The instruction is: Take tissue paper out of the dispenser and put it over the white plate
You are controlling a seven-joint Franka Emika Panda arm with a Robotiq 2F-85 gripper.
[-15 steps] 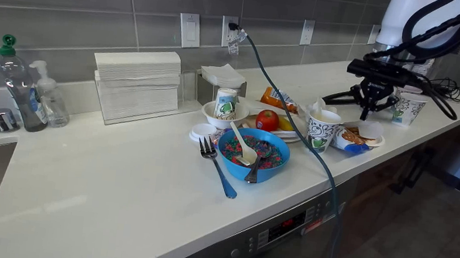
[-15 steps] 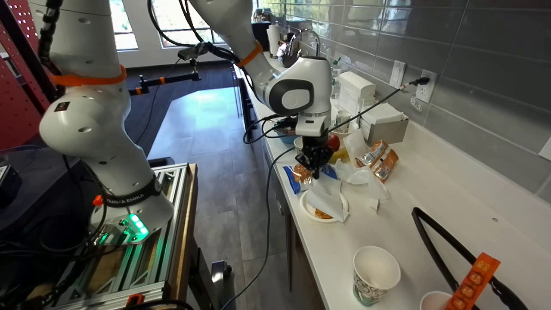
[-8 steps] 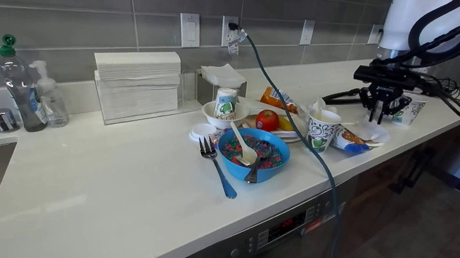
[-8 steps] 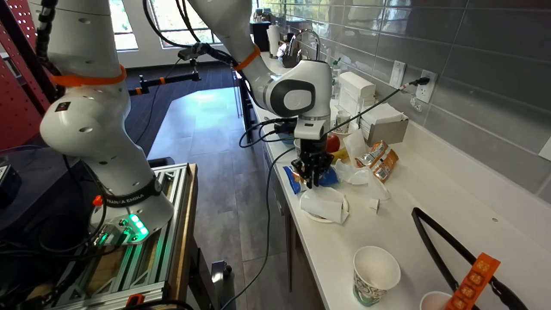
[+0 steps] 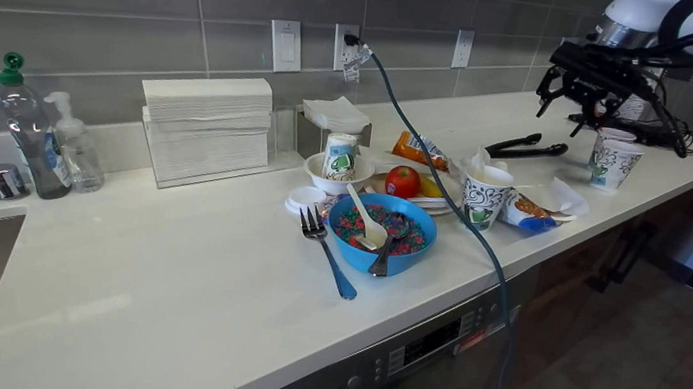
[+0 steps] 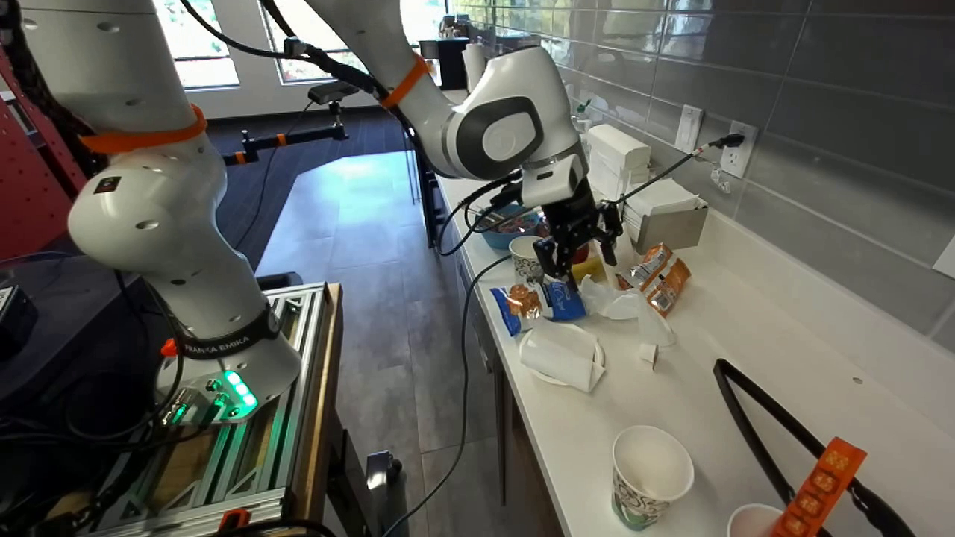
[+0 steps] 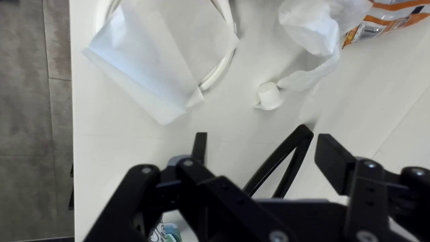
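Observation:
The tissue paper (image 7: 144, 57), a thin white sheet, lies draped across the white plate (image 7: 218, 72), with one corner hanging past the rim onto the counter. In an exterior view the same tissue paper (image 6: 559, 356) covers most of the plate. My gripper (image 7: 263, 144) is raised above the counter and tilted, apart from plate and tissue. Its fingers (image 7: 336, 164) stand wide with nothing held. The dispenser (image 5: 486, 199), a grey box, stands against the wall; white tissue shows at its top.
Black tongs (image 7: 280, 151) lie on the counter below my jaws. Nearby are a blue snack bag (image 6: 533, 302), an orange one (image 6: 660, 280), crumpled tissue (image 7: 312, 30) and a paper cup (image 6: 649, 473). A cable (image 5: 494, 261) hangs across the counter by a blue bowl (image 5: 400, 264).
A second ago the gripper was shut on the lifted end of the tissue. It has opened, the sheet dropped onto the plate, and the gripper has risen, tilted and moved off.

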